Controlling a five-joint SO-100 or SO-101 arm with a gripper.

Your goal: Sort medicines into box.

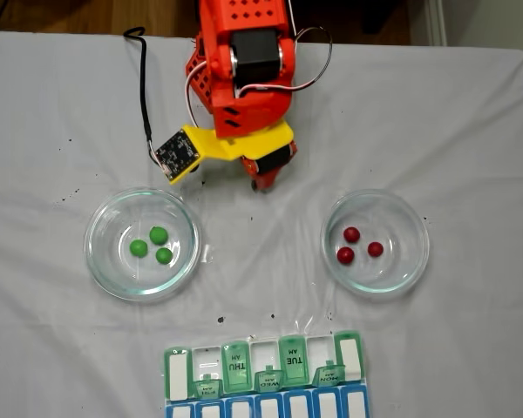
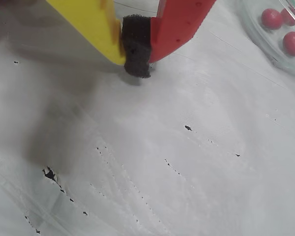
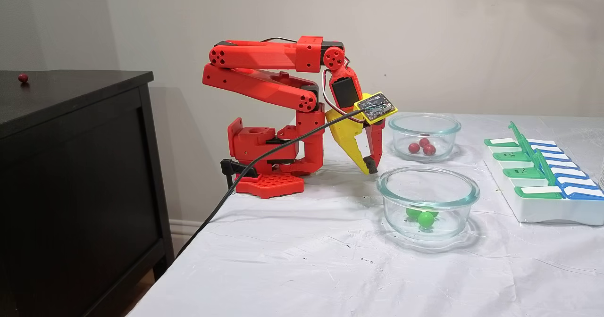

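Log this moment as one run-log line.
hand: shut, empty, over cloth | red balls: in glass dish | green balls: in other dish | pill organiser: unfilled

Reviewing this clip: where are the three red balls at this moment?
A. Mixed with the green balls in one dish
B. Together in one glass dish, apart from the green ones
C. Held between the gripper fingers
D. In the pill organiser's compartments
B: in a fixed view the red balls lie in one glass dish, while the green balls sit in the other dish.
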